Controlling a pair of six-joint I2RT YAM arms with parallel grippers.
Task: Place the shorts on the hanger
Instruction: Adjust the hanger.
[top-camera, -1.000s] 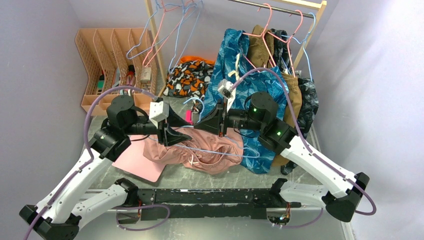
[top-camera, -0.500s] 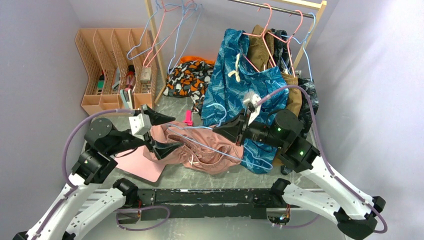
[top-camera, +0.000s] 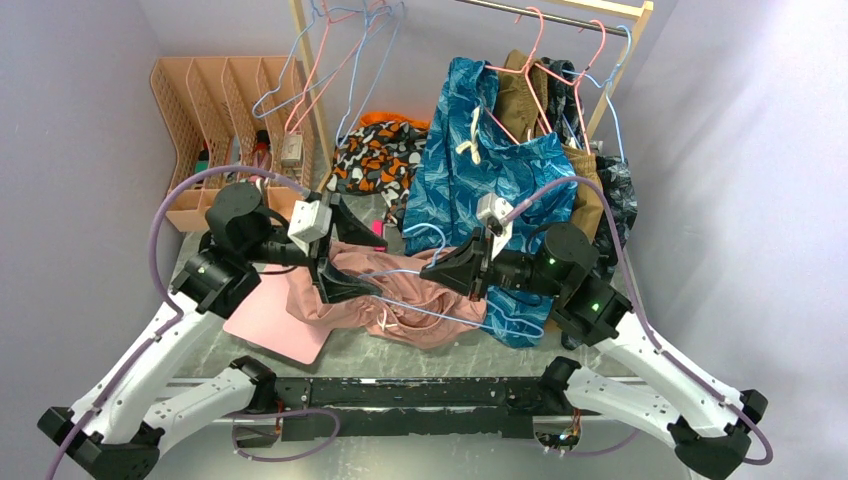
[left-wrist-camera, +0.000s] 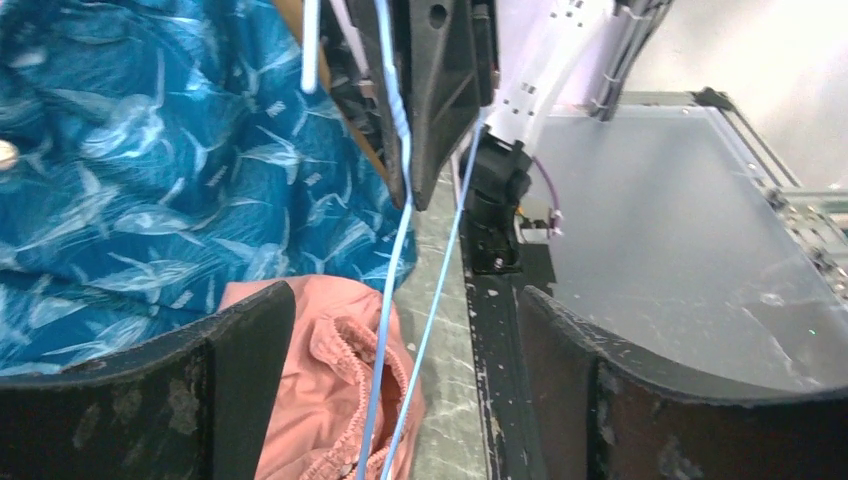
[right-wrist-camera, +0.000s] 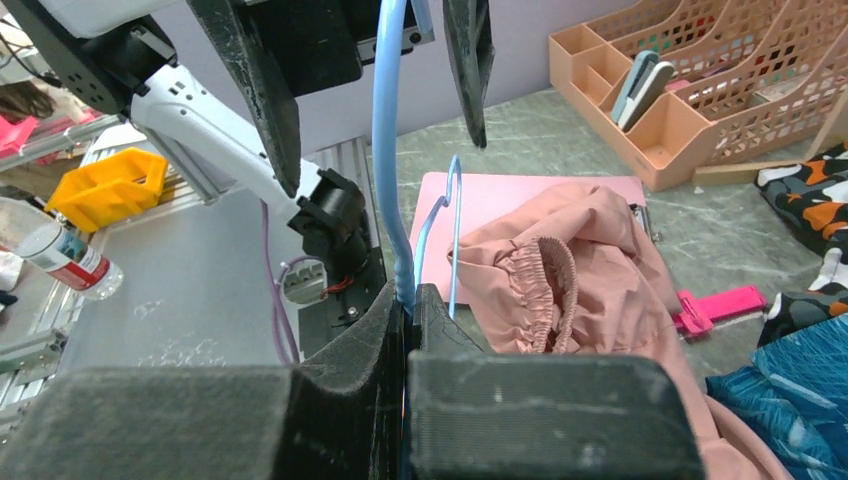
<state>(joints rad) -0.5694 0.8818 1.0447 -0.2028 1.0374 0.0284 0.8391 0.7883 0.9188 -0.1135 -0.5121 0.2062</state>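
Two right fingers pinch the hanger, whose wire runs between the spread left fingers, seemingly touching neither.

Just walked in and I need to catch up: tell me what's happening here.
The right gripper is shut on the light-blue hanger, holding it over the pink shorts, which lie crumpled on the table. The left gripper is open, its fingers either side of the hanger's wire. The shorts are not hung yet.

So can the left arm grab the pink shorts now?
Not yet: the left gripper is open but well above the shorts, which lie uncovered. The thin hanger, pinched by the right gripper, crosses between its jaws and might get caught.
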